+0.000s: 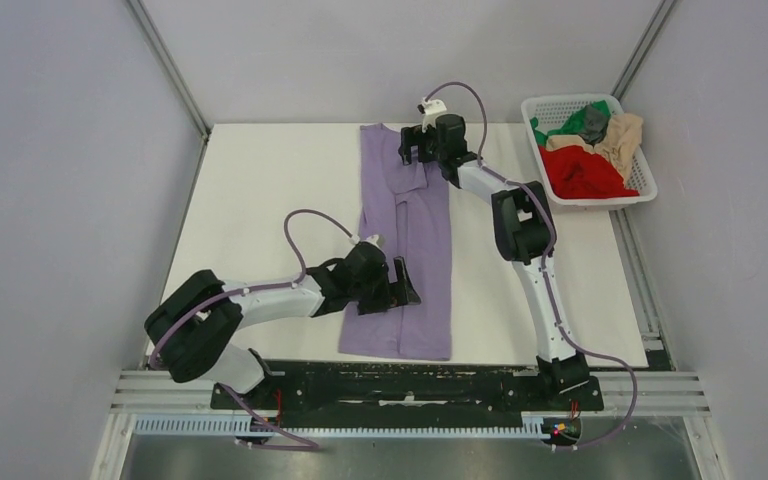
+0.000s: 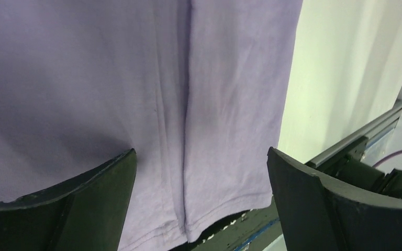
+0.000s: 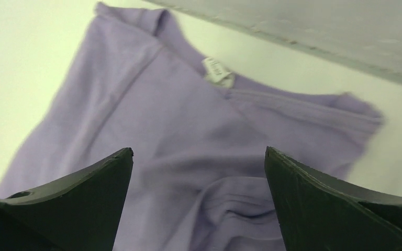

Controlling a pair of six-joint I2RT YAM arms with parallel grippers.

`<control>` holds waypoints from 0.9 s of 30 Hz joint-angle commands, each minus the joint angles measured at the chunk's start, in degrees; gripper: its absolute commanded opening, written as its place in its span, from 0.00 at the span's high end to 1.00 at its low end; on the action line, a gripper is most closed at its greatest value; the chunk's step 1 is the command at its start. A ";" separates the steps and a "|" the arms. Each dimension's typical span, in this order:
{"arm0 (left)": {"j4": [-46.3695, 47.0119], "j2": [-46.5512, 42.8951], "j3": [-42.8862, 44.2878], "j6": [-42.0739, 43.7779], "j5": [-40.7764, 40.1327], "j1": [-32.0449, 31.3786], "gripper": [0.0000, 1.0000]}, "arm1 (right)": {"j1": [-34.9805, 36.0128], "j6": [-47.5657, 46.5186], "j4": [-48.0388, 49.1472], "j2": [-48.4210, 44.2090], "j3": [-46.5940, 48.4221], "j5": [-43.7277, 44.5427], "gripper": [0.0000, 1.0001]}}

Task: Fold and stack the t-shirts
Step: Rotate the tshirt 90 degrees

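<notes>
Top external: lavender t-shirt (image 1: 420, 250) lies folded lengthwise on the table (image 1: 260, 200).

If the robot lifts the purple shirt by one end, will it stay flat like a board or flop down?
It would probably flop. The light purple cloth t-shirt lies limp on the white table, with soft wrinkles bunched up in the right wrist view. It looks thin, so it is likely light. If pushed, it would probably crumple rather than slide whole.
</notes>
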 commanded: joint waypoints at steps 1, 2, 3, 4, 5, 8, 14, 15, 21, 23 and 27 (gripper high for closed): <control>-2.54 -0.82 0.83 0.20 0.44 -2.45 0.00 | -0.83 -11.76 1.69 -7.07 2.52 10.97 0.02; -2.71 -1.75 1.07 0.66 0.15 -2.70 0.00 | -0.84 -13.42 1.55 -8.22 2.55 12.97 0.02; -3.12 -2.62 1.40 1.06 -0.42 -2.90 0.00 | -0.84 -14.32 1.35 -9.44 2.50 15.40 0.02; -3.92 -3.53 2.12 1.77 -1.05 -3.16 0.00 | -0.91 -14.75 0.58 -10.55 2.48 17.14 0.02; -5.77 -4.63 2.82 2.33 -2.16 -3.40 0.00 | -0.97 -14.85 -0.59 -12.15 2.30 18.29 0.02; -13.66 -8.91 5.32 3.48 -8.22 -3.46 0.00 | -0.76 -13.47 -6.52 -19.05 -2.26 18.22 0.02; -35.21 -19.35 7.24 2.99 -19.64 -3.32 0.00 | -0.64 -1.54 -14.44 -46.94 -37.45 15.13 0.02; -38.05 -21.10 6.47 2.47 -20.19 -3.28 0.00 | -0.39 -0.10 -14.71 -51.99 -44.69 12.45 0.02; -40.94 -29.59 -2.60 -1.73 -14.24 -3.28 0.00 | 9.09 4.42 -18.03 -75.06 -73.26 9.21 0.02; -39.21 -30.70 -5.75 -3.03 -12.19 -3.26 0.03 | 13.56 6.64 -18.11 -80.67 -79.35 5.68 0.03; -33.66 -31.99 -10.90 -4.28 -8.12 -3.28 0.19 | 21.54 7.61 -23.82 -89.35 -86.69 2.00 0.04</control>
